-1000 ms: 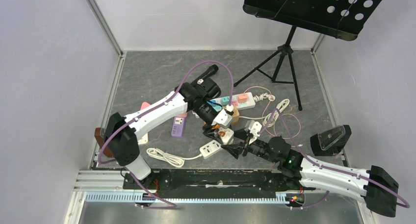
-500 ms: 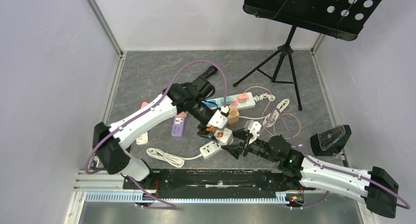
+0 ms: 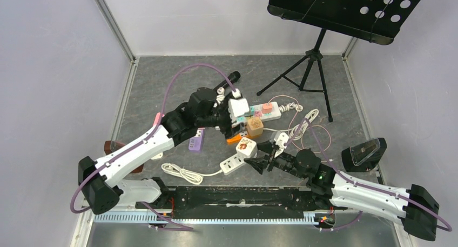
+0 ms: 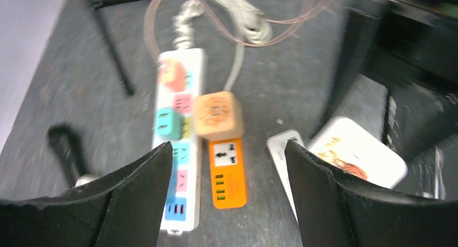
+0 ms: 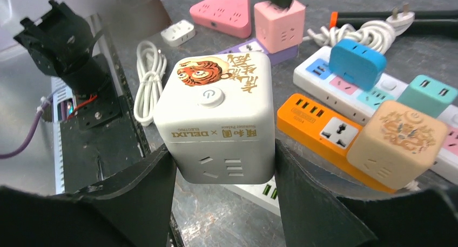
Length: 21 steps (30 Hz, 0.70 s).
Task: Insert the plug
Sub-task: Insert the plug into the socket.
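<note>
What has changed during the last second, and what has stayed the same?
The left tool opened wider and drew back, up in the top view, away from the white cube socket with a tiger print. The right tool stayed closed on that cube, in the same place.

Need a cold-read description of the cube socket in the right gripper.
From the black music stand at the far right, drop to the power strips mid-table. The white cube sits between the fingers of the right gripper, just near of the orange strip. Unlike the tan cube beside it, it has an orange tiger print and a round button on top.
</note>
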Each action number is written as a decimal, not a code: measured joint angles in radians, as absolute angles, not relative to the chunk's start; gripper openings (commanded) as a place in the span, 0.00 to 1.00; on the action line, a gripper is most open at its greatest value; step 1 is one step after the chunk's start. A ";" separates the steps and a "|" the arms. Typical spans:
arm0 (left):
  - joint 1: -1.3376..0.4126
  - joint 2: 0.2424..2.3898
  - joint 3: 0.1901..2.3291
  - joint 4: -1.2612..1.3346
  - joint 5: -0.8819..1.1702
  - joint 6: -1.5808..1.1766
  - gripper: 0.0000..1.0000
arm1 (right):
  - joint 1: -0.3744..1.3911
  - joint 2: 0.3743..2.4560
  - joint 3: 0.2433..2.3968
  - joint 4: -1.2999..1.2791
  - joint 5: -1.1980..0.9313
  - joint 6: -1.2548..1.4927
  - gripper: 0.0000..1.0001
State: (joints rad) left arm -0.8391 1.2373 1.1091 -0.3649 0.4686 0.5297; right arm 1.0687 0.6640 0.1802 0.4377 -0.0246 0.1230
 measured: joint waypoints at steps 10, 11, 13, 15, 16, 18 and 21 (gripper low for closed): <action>-0.824 1.118 1.131 -0.387 0.276 0.241 0.82 | 1.068 0.562 0.268 0.419 0.039 0.183 0.00; -0.822 1.094 1.119 -0.395 0.320 0.241 0.82 | 1.068 0.557 0.291 0.408 0.032 0.186 0.00; -0.814 1.042 1.089 -0.399 0.431 0.239 0.82 | 1.068 0.549 0.331 0.389 0.012 0.192 0.00; -0.807 1.009 1.073 -0.394 0.500 0.231 0.81 | 1.067 0.539 0.374 0.370 -0.029 0.199 0.00; -0.801 0.995 1.069 -0.391 0.545 0.225 0.81 | 1.067 0.536 0.393 0.362 -0.047 0.203 0.00; -0.796 0.986 1.069 -0.378 0.612 0.210 0.80 | 1.067 0.530 0.426 0.348 -0.086 0.215 0.00; -0.793 0.991 1.069 -0.350 0.706 0.167 0.78 | 1.067 0.522 0.469 0.345 -0.133 0.238 0.00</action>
State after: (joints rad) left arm -0.7933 0.9909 1.0687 -0.3496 0.7055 0.1669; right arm 1.0668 0.5224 0.4690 0.3454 -0.1329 0.2382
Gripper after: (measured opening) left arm 0.799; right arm 0.623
